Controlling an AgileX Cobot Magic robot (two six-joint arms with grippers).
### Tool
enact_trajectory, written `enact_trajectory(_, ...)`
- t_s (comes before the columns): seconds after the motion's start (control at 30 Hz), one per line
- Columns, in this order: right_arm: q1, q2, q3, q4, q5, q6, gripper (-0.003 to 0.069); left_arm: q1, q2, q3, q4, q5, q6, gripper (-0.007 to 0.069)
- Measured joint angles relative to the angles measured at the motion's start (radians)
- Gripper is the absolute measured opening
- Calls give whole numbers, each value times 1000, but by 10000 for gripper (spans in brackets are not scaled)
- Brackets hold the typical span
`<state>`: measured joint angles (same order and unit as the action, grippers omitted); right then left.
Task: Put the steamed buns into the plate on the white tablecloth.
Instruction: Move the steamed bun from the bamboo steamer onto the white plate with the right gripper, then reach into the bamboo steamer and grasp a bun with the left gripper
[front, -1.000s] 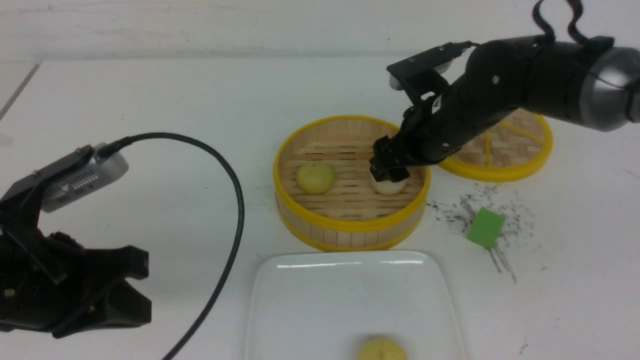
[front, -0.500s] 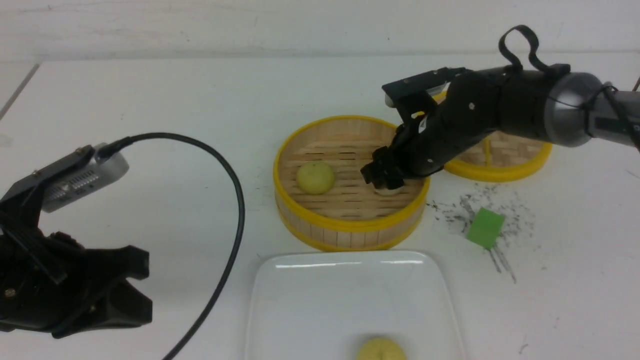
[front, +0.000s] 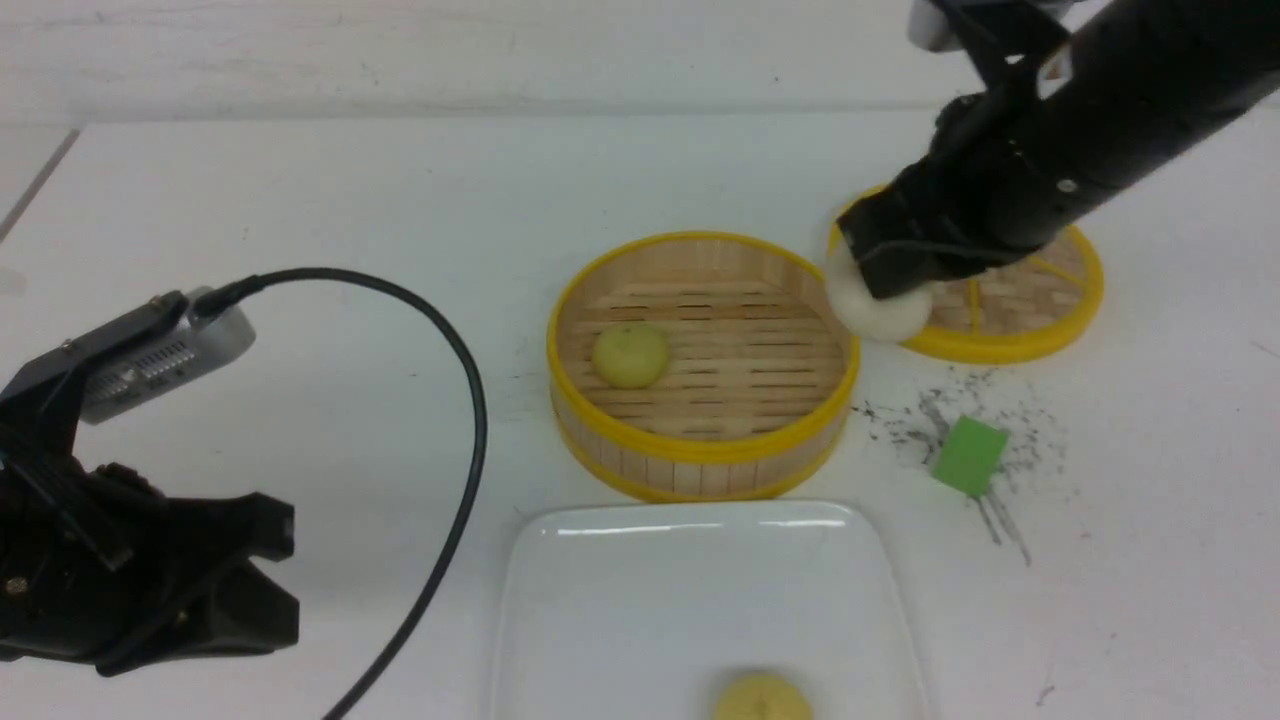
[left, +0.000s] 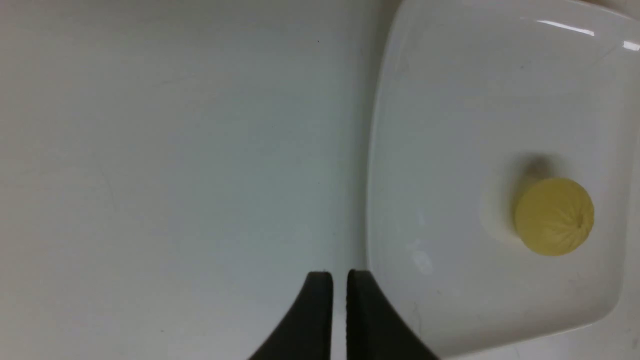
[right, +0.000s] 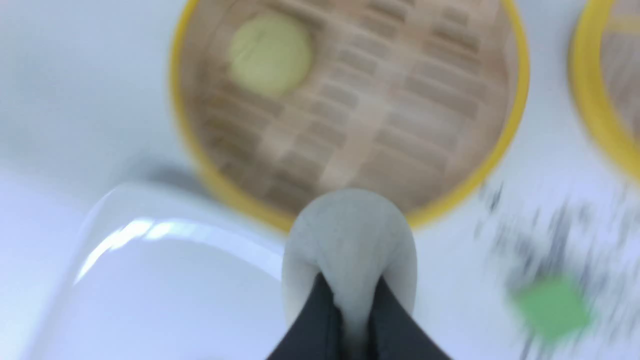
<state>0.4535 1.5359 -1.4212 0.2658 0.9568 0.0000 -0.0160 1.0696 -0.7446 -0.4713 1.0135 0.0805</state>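
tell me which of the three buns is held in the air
The off-white bun, pinched in the right tool. One pale yellow bun sits in the steamer, the second yellow bun on the plate.

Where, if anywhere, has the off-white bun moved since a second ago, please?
Yes: the right claw lifted the off-white bun out of the steamer, rightward toward the lid.

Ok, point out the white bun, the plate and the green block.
white bun (front: 885, 310), front view, its exposed lower side.
plate (front: 650, 610), front view, bare floor near the middle.
green block (front: 969, 456), front view, centre of its top face.
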Motion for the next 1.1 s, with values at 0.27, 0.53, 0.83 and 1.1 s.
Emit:
enact_trajectory(0.27,116,-56,352,121,-204,-6,25,0,0,-1,12,0,0,84)
enact_trajectory(0.53,151,113,459,134,-431,-8,141,0,0,-1,27,-13,0,99)
enact_trajectory(0.83,149,117,429,110,-334,-8,456,0,0,-15,29,-83,0,160)
enact_trajectory(1.1,33,-145,333,-98,-113,8,400,0,31,-161,20,-173,0,298)
